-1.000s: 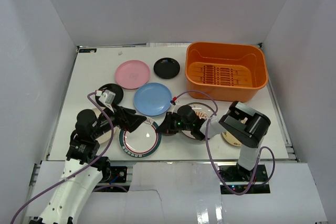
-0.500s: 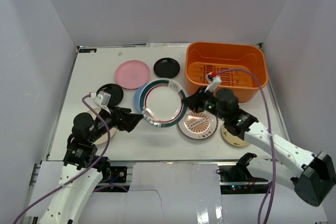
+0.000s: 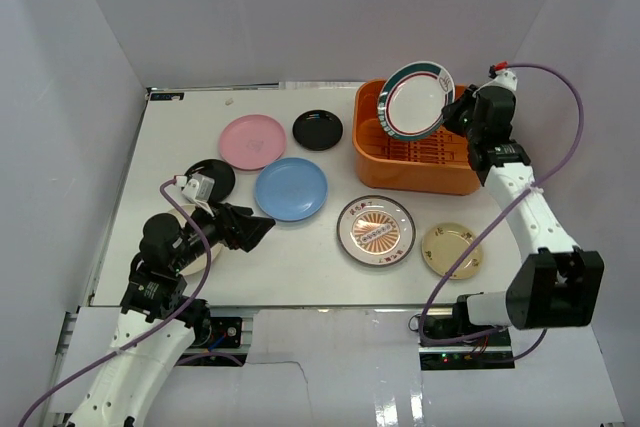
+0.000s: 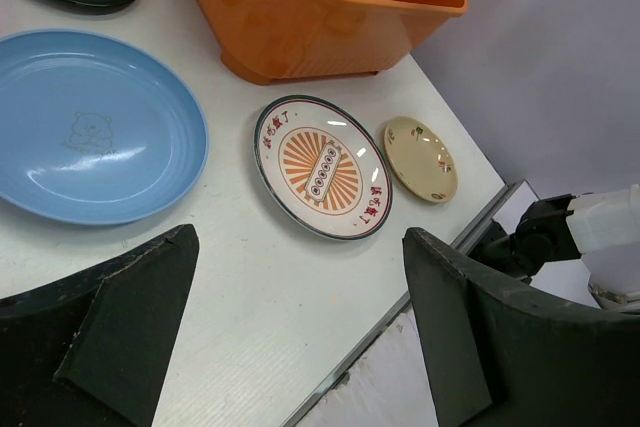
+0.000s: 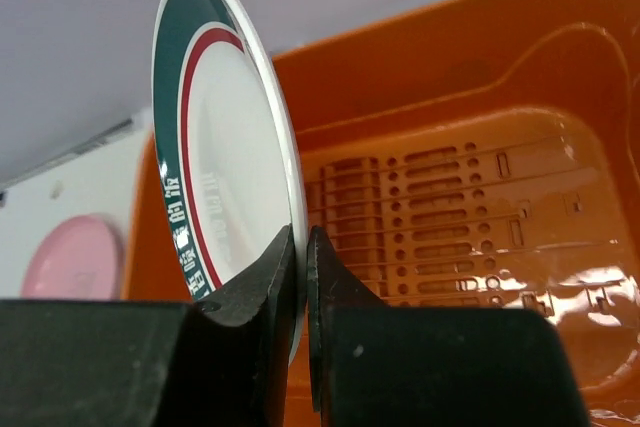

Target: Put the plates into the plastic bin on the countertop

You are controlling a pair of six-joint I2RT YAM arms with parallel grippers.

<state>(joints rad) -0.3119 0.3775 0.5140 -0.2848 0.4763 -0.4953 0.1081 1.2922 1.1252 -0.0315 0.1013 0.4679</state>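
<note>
The right tool is pinched narrow on the edge of the white round plate with a green rim, holding it tilted on edge above the orange rectangular plastic bin at the far right of the white counter. The left tool stands wide with nothing in it, high over the left-middle of the counter. On the counter lie the pink plate, the glossy black plate, the second black plate, the light blue plate, the orange-sunburst plate and the cream plate.

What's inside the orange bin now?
No plate shows on the slotted floor of the orange bin. The green-rimmed plate, pinched by the right gripper, hangs over it, hiding part of its far rim.
</note>
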